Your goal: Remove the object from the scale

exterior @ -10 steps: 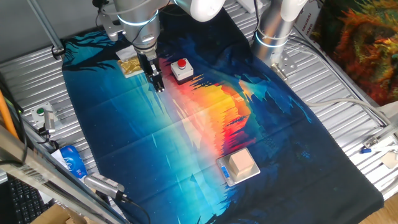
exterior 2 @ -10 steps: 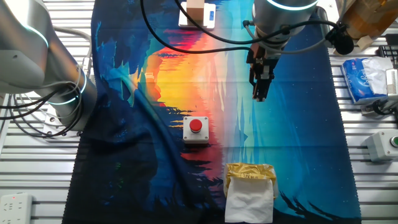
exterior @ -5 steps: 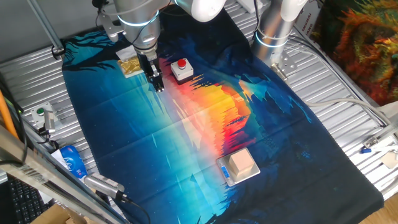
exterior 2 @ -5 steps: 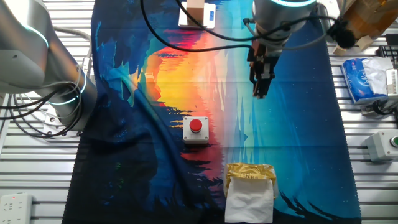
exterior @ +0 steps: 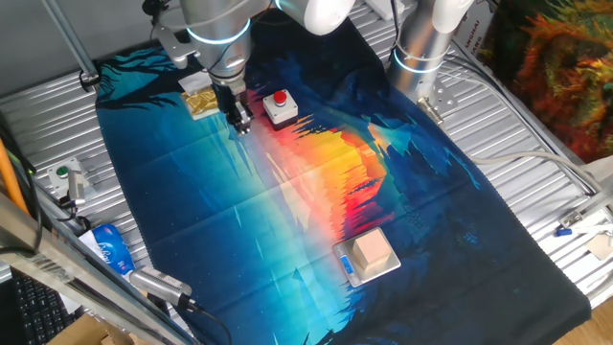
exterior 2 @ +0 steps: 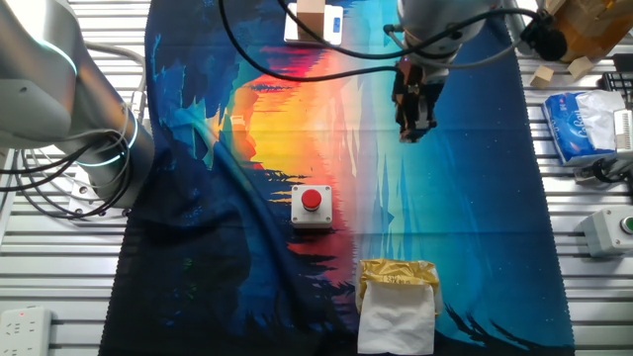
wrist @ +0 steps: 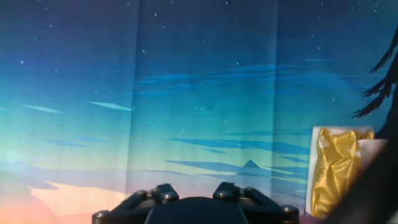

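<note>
At about the same height as before, the empty gripper (exterior: 242,123), fingers half open, hangs far from the beige cube (exterior: 374,252) on the flat silver scale (exterior: 347,267).

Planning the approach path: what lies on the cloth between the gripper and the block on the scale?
Nothing: in one fixed view only bare printed cloth lies between gripper and block on scale.

No text, label, brand or number can be read; markings on the scale's (exterior: 368,259) blue display strip are too small.
</note>
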### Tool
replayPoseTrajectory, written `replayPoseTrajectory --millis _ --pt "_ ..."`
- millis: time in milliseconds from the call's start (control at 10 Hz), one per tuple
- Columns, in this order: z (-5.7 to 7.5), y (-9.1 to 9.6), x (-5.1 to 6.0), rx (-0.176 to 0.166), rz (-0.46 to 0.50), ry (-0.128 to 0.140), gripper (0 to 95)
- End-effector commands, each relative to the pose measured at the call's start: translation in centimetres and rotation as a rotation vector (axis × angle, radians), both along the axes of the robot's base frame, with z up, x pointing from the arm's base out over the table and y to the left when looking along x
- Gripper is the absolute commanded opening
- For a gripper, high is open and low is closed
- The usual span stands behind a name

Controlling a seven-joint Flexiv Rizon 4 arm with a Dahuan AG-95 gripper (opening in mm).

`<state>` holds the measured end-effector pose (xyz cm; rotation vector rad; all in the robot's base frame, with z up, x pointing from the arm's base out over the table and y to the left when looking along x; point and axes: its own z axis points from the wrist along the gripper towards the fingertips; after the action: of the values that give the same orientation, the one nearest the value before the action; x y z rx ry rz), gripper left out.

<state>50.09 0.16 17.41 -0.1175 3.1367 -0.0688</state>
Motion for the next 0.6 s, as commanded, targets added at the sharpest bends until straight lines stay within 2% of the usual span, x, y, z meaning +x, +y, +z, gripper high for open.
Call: replayPoseTrajectory --millis 100,600 --pt "0.06 -0.05 -0.15 0.0 0.013 -0.006 0.0" --pt "0.06 -0.05 -0.15 -0.006 0.023 -0.001 0.0"
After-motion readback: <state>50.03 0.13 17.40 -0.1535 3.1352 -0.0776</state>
